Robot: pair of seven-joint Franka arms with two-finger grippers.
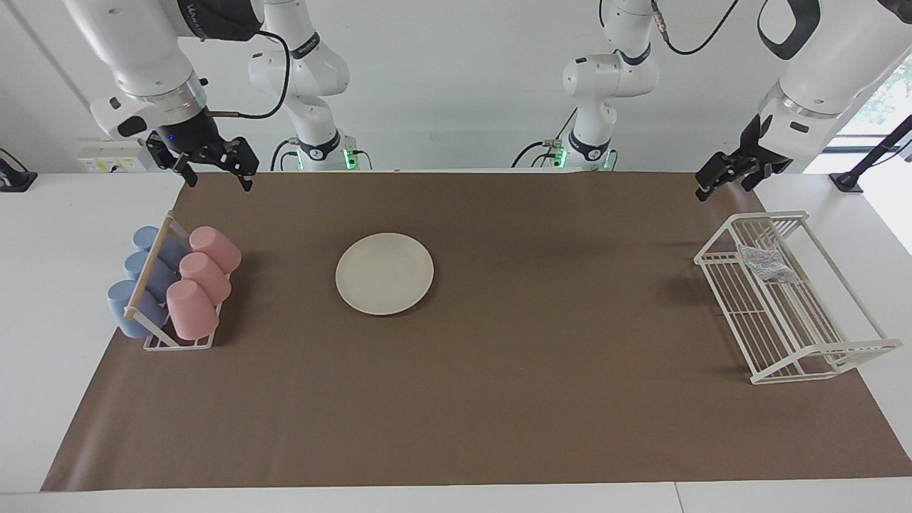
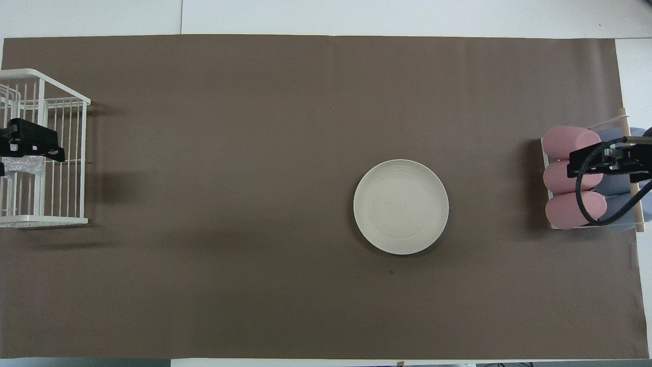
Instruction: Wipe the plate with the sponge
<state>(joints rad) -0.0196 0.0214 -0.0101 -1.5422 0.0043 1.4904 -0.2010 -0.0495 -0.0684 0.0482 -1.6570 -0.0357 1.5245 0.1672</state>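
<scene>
The cream plate (image 1: 385, 273) lies flat on the brown mat, toward the right arm's end of the table; it also shows in the overhead view (image 2: 401, 206). The silvery sponge (image 1: 766, 262) lies in the white wire rack (image 1: 784, 335) at the left arm's end, and shows in the overhead view (image 2: 23, 166). My left gripper (image 1: 723, 188) hangs open and empty in the air over the rack's end nearest the robots, above the sponge (image 2: 31, 148). My right gripper (image 1: 218, 179) hangs open and empty over the cup rack (image 2: 603, 165).
A small rack (image 1: 178, 342) holds three pink cups (image 1: 203, 276) and three blue cups (image 1: 146, 274) at the right arm's end. The brown mat (image 1: 499, 399) covers most of the white table.
</scene>
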